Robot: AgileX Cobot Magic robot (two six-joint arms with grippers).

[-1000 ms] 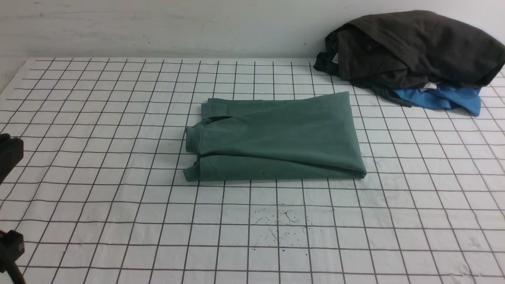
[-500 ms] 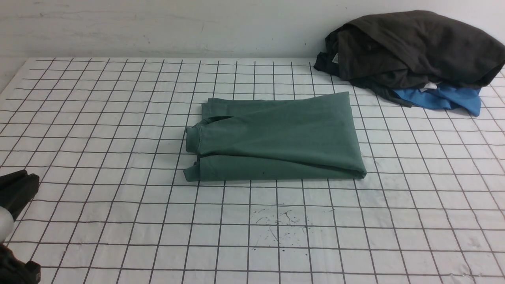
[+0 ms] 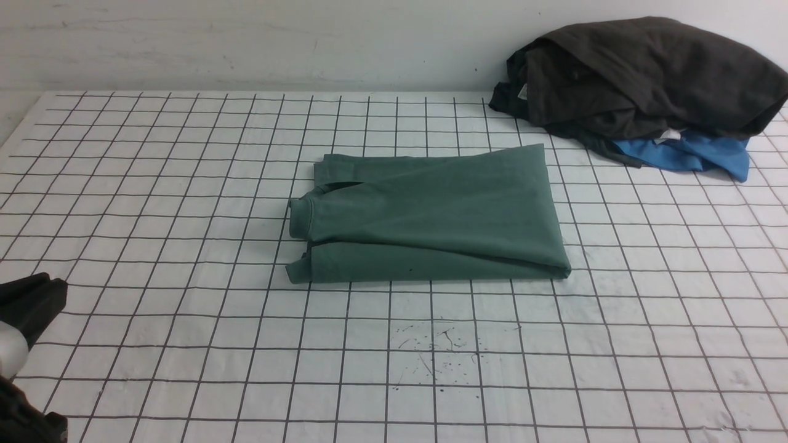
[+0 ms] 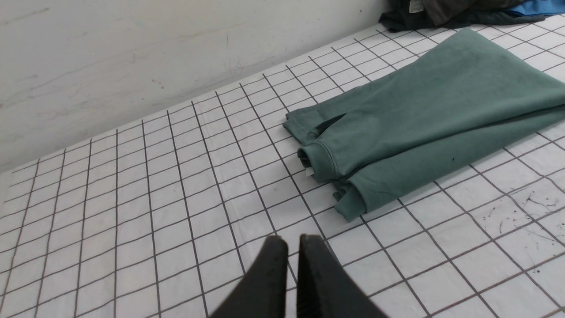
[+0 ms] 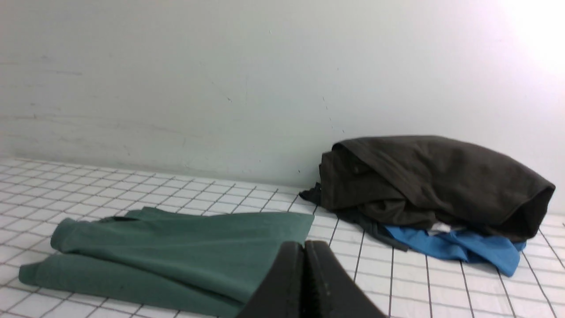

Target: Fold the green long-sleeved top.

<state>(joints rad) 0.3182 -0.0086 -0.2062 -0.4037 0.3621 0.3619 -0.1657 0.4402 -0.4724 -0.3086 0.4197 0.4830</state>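
The gridded white table cover [image 3: 154, 203] stretches bare around the green long-sleeved top [image 3: 431, 215], which lies folded into a flat rectangle at mid-table, collar end toward the robot's left. Wide open cloth surrounds it on the left, near and right sides. At the far right corner, against the wall, a dark grey-black garment [image 3: 646, 74] is heaped over a bright blue garment [image 3: 689, 154], close to the top. The left gripper [image 4: 287, 247] hangs over bare grid near the top's collar end, its two black fingers nearly together, a thin slit between them, holding nothing. The right gripper [image 5: 304, 251] has its fingers pressed together, empty, the top's edge behind them. In the front view only a dark edge of the left arm [image 3: 28, 307] shows, cut off at the frame; the right arm is out of sight there.
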